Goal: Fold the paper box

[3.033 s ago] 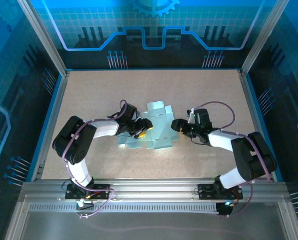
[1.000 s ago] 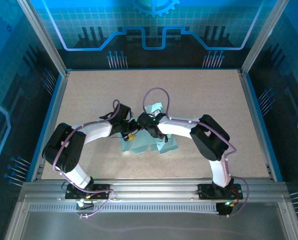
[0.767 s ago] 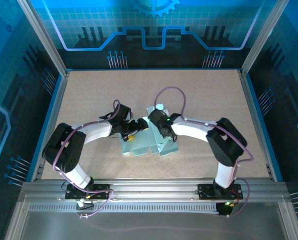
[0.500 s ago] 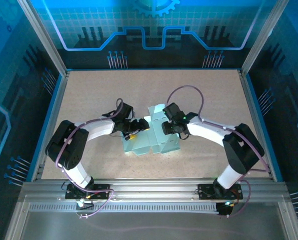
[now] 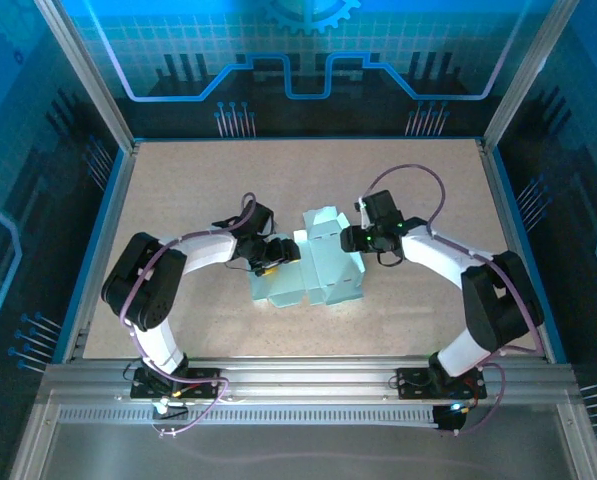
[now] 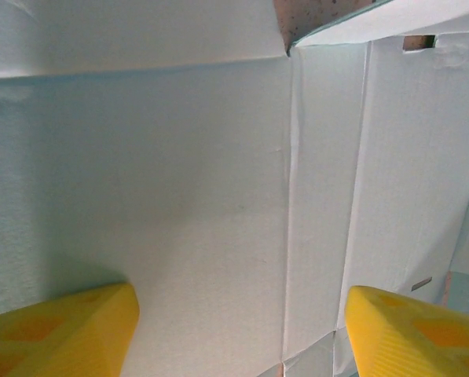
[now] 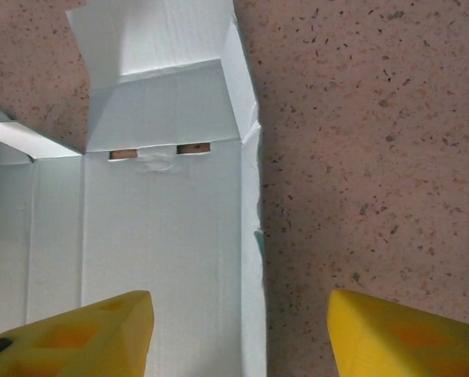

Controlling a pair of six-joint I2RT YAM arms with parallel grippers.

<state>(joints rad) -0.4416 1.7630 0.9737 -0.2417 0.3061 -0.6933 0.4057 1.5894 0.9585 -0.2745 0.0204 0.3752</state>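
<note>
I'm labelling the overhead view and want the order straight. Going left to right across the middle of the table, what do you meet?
left arm → left gripper, reaching over the box's left part → paper box → right gripper, at the box's right edge → right arm

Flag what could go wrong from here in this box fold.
1. The left gripper and right gripper are open, so nothing pins the paper box; a push could slide it on the table.
2. The right gripper straddles the card's edge; closing there might crease it off the fold line.
3. The left gripper hangs over a flat panel, with little to pinch.
</note>
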